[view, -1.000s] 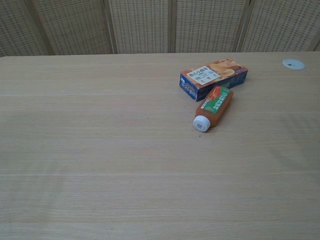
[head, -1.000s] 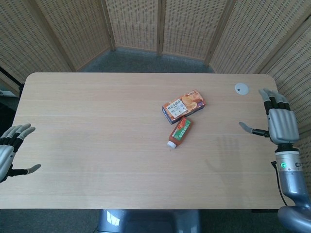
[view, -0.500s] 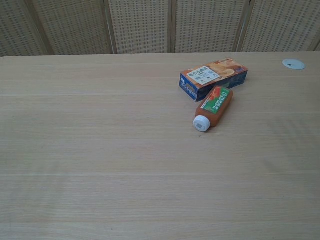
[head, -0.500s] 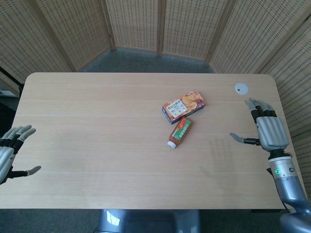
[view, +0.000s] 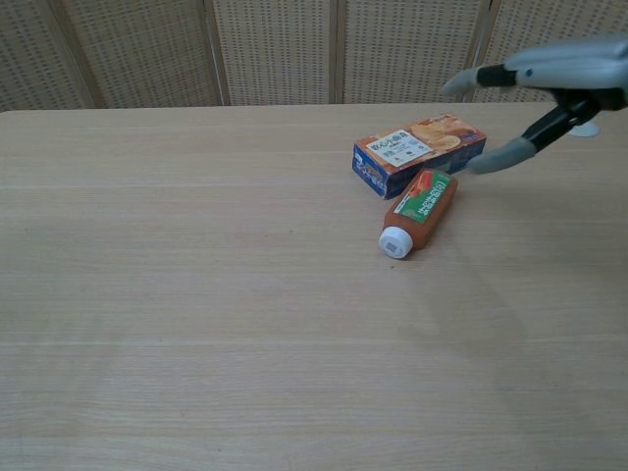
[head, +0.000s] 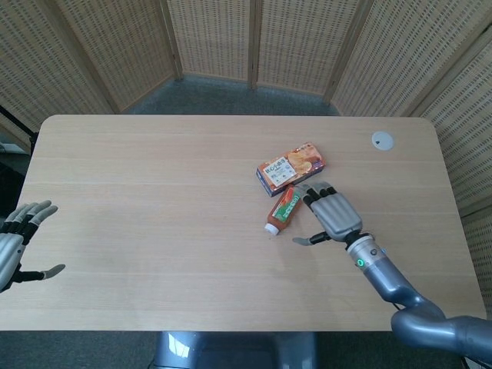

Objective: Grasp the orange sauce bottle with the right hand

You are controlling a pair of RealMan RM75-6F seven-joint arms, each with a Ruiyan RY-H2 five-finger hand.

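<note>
Since a second ago the right hand (head: pixel 332 214) has swept in from the table's right edge toward the middle and now hovers just beside the orange sauce bottle (head: pixel 284 209), at about its 3 o'clock in the head view. The left hand (head: pixel 17 244) has stayed at the left edge, open and idle. In the chest view the right hand (view: pixel 549 88) enters at the top right, above the table (view: pixel 196 294), fingers spread and thumb held apart, with nothing in it.

The bottle lies on its side near the table's centre, white cap (view: pixel 396 241) pointing to about 7 o'clock in the head view and its base touching, or very nearly touching, the snack box (head: pixel 290 168) at its 12 o'clock.

It is probably a light, smooth plastic squeeze bottle with some give (and, being round, likely to roll if nudged sideways). The best hold looks to be across the labelled middle of the body, fingers on one long side and thumb on the other, clear of the tapering cap end. The box crowds the base end, so fingers may bump it there.
</note>
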